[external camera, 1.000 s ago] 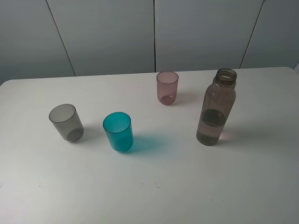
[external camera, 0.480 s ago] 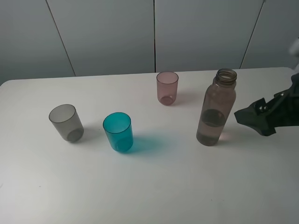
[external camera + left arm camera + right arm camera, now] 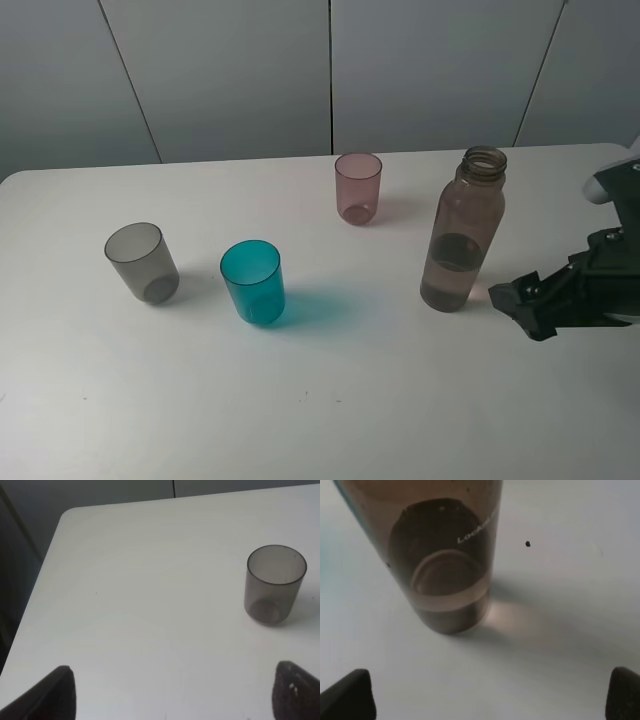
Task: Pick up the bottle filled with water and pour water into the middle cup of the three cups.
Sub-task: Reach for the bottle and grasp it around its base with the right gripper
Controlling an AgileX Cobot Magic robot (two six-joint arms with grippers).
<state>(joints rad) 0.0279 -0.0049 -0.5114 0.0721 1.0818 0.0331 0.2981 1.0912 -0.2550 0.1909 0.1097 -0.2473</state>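
On the white counter [image 3: 400, 400] the bottle [image 3: 465, 235] stands upright and uncapped. The right pincer [image 3: 518, 308] is spread wide and empty, low beside the bottle's base and not touching it, so the reach for the bottle looks to be the step in hand. The left pincer [image 3: 175, 695], also wide, waits far from the bottle. Next, the right pincer should probably straddle the bottle's body and close, then carry it to the middle cup [image 3: 253, 282], well apart from the bottle.
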